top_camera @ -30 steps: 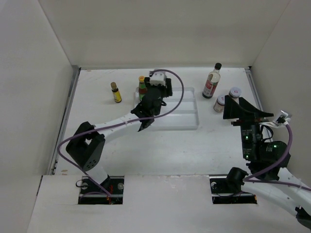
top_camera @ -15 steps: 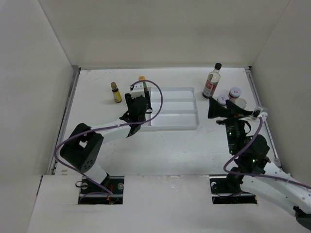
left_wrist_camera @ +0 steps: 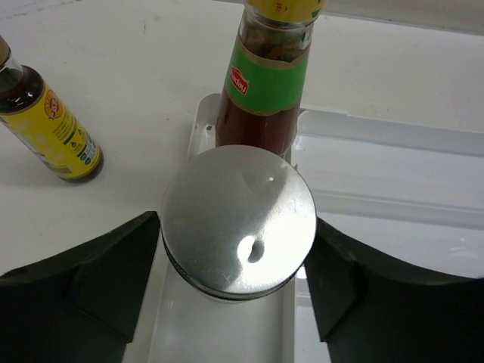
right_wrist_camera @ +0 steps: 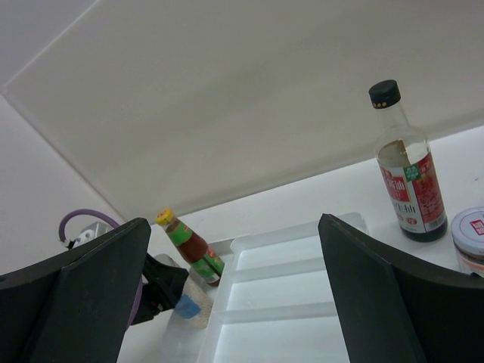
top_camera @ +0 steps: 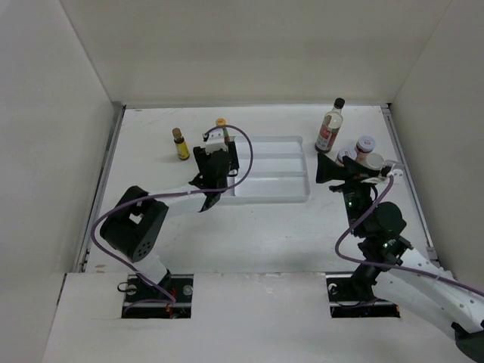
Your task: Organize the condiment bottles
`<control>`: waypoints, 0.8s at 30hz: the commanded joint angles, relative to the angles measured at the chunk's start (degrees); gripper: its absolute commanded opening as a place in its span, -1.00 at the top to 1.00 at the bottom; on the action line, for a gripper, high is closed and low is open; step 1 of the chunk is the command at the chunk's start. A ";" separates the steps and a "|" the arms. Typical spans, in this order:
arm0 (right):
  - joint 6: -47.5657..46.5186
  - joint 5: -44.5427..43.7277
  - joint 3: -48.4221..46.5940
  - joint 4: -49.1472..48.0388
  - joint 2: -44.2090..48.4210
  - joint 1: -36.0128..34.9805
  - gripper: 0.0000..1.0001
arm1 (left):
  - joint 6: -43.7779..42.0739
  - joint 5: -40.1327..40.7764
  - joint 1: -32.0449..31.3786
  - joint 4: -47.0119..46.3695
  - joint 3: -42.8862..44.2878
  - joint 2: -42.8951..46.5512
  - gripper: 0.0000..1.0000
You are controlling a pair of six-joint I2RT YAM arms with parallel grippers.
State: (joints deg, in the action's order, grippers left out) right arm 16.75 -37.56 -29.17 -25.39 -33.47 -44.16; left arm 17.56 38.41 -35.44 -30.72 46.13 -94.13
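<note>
The arms' bases sit at the near edge of the table. From there the left arm reaches to the left end of the tray, which lies mid-table. The left gripper hangs over a shaker that stands upright in the tray's narrow left end compartment. Its fingers flank the metal cap, one close against each side. Whether they press it or stand just free I cannot tell. Just beyond the shaker, at the tray's far left corner, stands the sauce bottle, red with a green label and a yellow cap. The small brown bottle stands on the table left of the tray, apart from it.

The right gripper is spread wide with nothing between its fingers, off the tray's right end. Beside it, near the table's right edge, cluster the nearer jar, the farther jar, both white-lidded, and a second shaker. Farther back, toward the far right corner, stands the tall bottle with a black cap. Plain white walls close the table on the left, far and right sides.
</note>
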 commanded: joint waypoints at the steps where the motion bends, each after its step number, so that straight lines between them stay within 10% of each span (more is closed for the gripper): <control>1: 1.53 2.40 -0.28 -0.72 -0.01 0.87 -1.00 | 1.16 -0.10 -0.90 -3.03 1.69 1.57 -0.55; 11: 2.67 4.07 -0.10 -0.01 -0.71 3.07 -1.00 | 1.51 3.94 0.76 2.76 -0.25 16.50 -0.82; 24: 3.90 6.01 -0.01 0.25 -2.47 4.48 -1.00 | 7.66 -5.19 18.96 19.81 14.15 7.75 -0.24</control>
State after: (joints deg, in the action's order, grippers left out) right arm 19.81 -33.12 -29.08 -24.40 -35.68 -40.27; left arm 22.63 36.93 -18.50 -16.93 56.47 -82.98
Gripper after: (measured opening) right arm 0.998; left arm 0.621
